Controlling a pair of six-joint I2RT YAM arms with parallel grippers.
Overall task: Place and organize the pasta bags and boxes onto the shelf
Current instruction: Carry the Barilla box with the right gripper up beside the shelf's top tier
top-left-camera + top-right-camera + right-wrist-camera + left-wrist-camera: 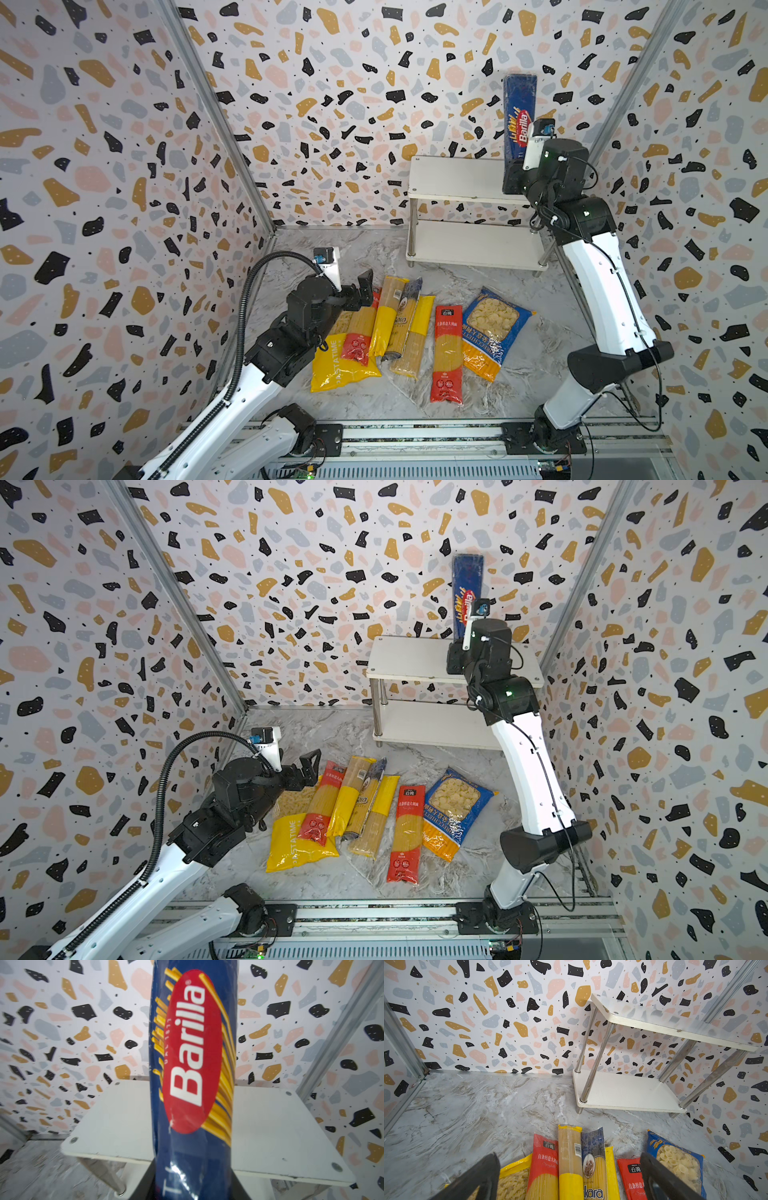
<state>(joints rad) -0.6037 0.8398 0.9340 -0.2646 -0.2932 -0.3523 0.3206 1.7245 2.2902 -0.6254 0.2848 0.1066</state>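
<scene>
Rail (415, 434), marble tbl (523, 374), terrazzo-print walls (332, 83)

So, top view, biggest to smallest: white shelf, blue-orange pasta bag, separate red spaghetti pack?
1. White two-tier shelf
2. Blue-and-orange plastic shell-pasta bag
3. Long red plastic spaghetti pack lying alone, similar in length to the bag but much narrower
</scene>
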